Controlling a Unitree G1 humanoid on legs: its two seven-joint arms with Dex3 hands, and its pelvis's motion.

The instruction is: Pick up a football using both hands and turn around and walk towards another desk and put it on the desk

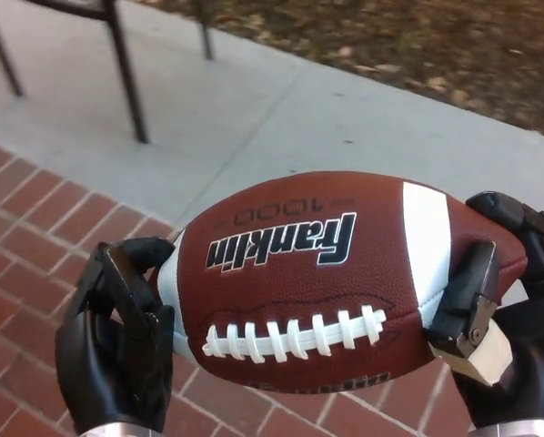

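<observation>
Soft even daylight, sharp, faint shadows

A brown pebbled-leather football (317,273) with two white stripes near its ends is being held off the ground, lengthwise across the view and tilted slightly up to the right. White laces are being shown along its near side, and black "Franklin" lettering with "1000" above it is being presented upside down. It is being clamped between the two ends.
</observation>
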